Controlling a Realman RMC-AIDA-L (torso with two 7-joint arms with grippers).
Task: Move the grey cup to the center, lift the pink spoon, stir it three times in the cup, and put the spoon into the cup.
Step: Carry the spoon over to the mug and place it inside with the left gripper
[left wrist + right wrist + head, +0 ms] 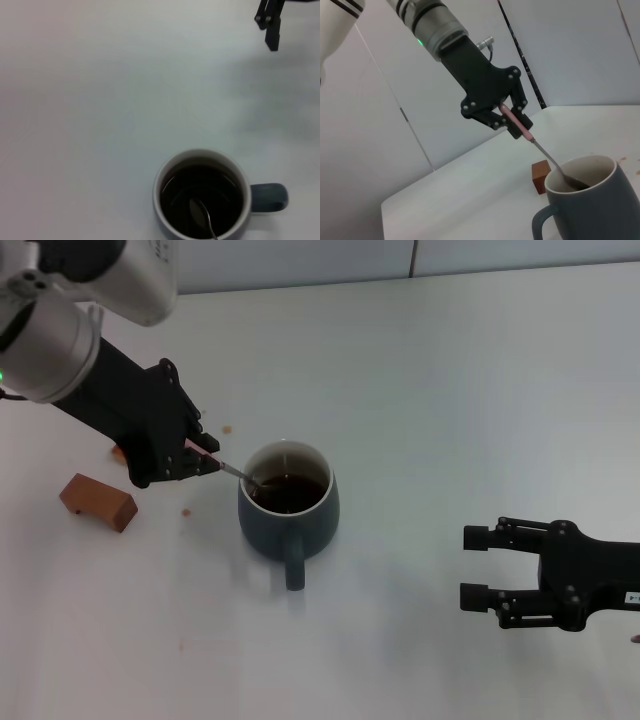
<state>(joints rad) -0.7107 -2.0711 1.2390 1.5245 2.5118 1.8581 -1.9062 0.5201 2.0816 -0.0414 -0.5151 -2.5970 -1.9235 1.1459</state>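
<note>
One thick handle juts from the dark grey-blue, white-lined grey cup [288,512].

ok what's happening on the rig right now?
The left gripper holds the pink spoon by its handle, tilted, with the bowl dipped in the dark liquid in the grey cup. The right gripper hovers open above the table, apart from the cup. A brown block lies by the left arm.

You have open bench [450,390] behind and right of the grey cup [290,515]. On its left, the left gripper [205,462] holds the pink spoon [225,468] slanting into the cup, a brown block [97,502] beyond. The right gripper [478,566] sits well apart, jaws spread.
</note>
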